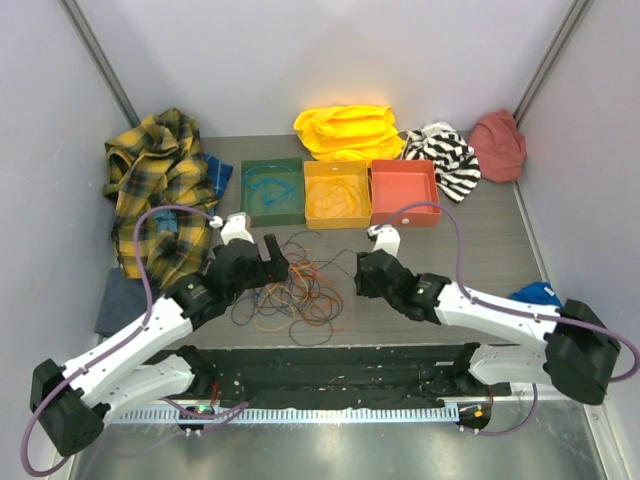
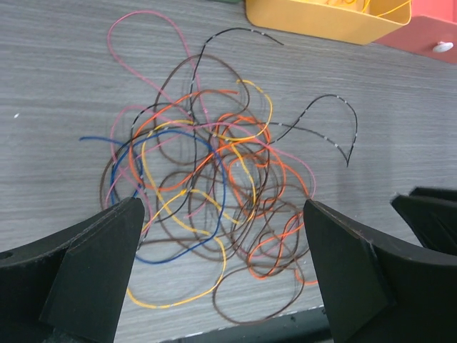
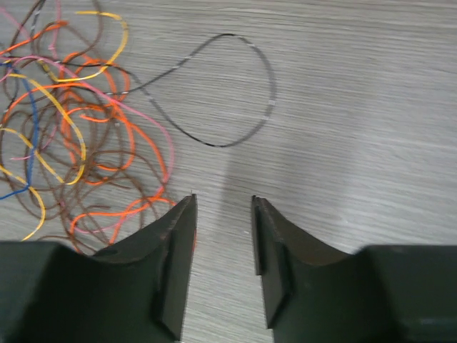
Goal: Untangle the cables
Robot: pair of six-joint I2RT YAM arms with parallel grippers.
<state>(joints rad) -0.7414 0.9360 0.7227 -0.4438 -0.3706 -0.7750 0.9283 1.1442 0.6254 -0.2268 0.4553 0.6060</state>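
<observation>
From above: a loose tangle of cables (image 1: 298,285) on the grey wood-grain worktop (image 1: 480,250), near the front edge, between the two arms and in front of a row of three trays, namely a green tray (image 1: 272,192), a yellow tray (image 1: 337,195) and a red tray (image 1: 404,192). Left tool (image 1: 270,258) at the tangle's left edge, right tool (image 1: 362,272) just beside its right edge. Left of the trays, a plaid shirt (image 1: 160,190); behind them, a yellow cloth (image 1: 345,130) and a striped cloth (image 1: 445,155). From the left wrist: left tool (image 2: 223,207) spread wide, hanging over the cables (image 2: 207,179) with nothing gripped; orange, yellow, pink, brown and blue strands knotted together, a black cable (image 2: 335,118) with pale bands looping out to the right; corners of the yellow tray (image 2: 321,21) and red tray (image 2: 428,36) at the top. From the right wrist: right tool (image 3: 223,204) parted by a narrow gap, only bare worktop between the tips, nothing clamped; cables (image 3: 71,128) up and to the left, the nearest orange strands just beside the left tip, and the black cable (image 3: 235,93) lying alone ahead.
</observation>
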